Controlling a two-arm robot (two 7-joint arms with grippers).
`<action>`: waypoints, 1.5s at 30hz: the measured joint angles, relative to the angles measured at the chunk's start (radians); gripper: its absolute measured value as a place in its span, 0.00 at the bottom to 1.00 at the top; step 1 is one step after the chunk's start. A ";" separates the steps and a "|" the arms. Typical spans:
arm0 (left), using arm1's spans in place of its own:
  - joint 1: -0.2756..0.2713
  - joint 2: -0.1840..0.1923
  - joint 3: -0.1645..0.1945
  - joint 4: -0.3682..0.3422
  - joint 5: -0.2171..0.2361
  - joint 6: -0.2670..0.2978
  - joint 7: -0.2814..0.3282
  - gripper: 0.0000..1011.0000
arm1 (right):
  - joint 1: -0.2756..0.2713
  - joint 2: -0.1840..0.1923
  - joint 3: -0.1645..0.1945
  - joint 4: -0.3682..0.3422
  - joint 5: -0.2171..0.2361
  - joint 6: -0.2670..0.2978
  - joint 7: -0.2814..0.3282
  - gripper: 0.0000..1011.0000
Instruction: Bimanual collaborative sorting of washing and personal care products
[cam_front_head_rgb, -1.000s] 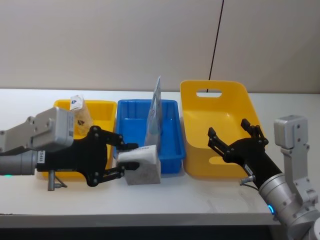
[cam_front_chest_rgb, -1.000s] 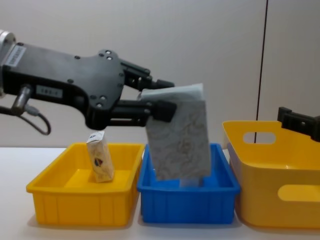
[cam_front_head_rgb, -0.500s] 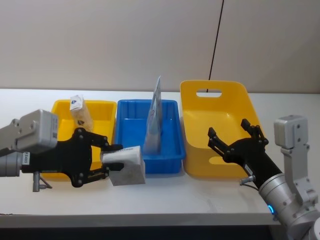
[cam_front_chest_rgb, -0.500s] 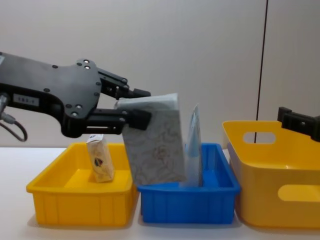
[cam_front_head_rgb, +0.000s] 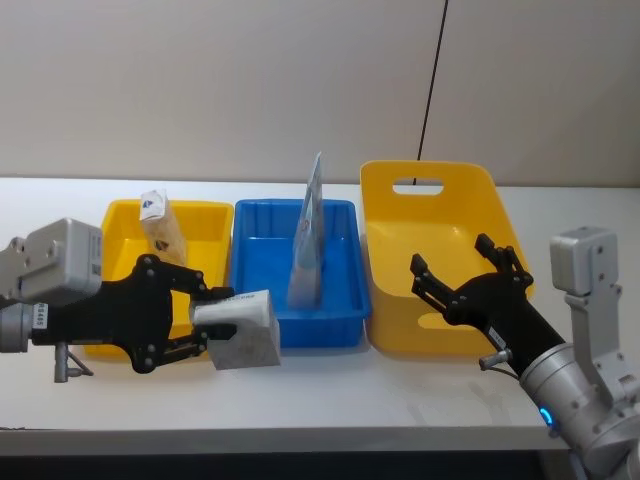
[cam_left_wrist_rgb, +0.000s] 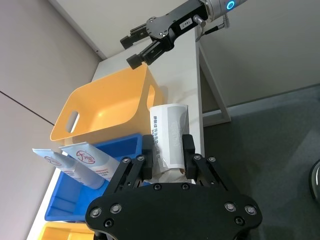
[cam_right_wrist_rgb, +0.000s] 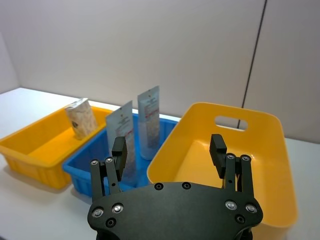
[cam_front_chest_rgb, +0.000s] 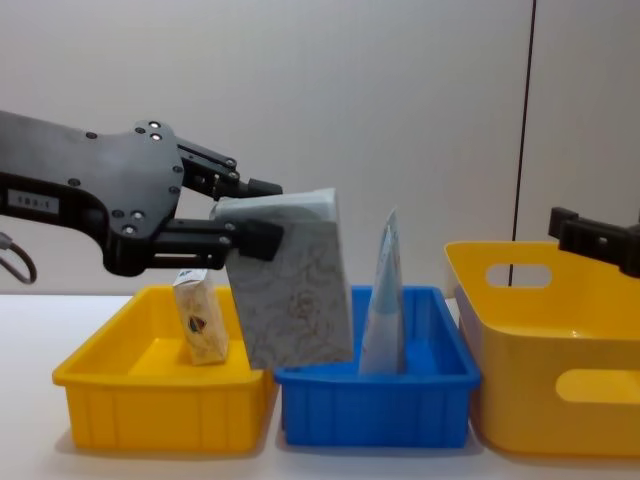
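Chest view: the left hand (cam_front_chest_rgb: 255, 215) clamps the top of the speckled soft pack (cam_front_chest_rgb: 290, 290), which hangs tilted at the near rims where the small yellow bin (cam_front_chest_rgb: 150, 385) meets the blue bin (cam_front_chest_rgb: 380, 410) — bare surface (cam_front_head_rgb: 330, 385) lies in front. The right hand (cam_front_head_rgb: 450, 252) is spread open and empty, at the large yellow bin (cam_front_head_rgb: 430, 215).

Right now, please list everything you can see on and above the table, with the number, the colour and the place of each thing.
table: one, white, under everything
small yellow bin: one, yellow, on the robot's left
blue bin: one, blue, in the middle
large yellow bin: one, yellow, with a handle slot, on the right
beige packet: one, beige, upright in the small yellow bin
tubes: two, pale with red print, upright in the blue bin
speckled soft pack: one, white-grey, held in the air before the small yellow and blue bins
left gripper: one, black, shut on the pack
right gripper: one, black, open, empty, by the large yellow bin
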 joint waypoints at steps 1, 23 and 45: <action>0.000 0.000 0.000 0.000 0.000 0.000 0.000 0.31 | 0.004 0.006 0.001 0.000 0.006 -0.002 0.017 0.99; 0.001 0.006 -0.002 0.004 -0.003 -0.004 0.000 0.31 | 0.126 0.110 -0.020 0.059 0.122 -0.008 0.320 0.99; 0.001 0.007 -0.002 0.004 -0.003 -0.005 0.000 0.31 | 0.291 0.197 -0.114 0.159 0.198 -0.010 0.648 0.99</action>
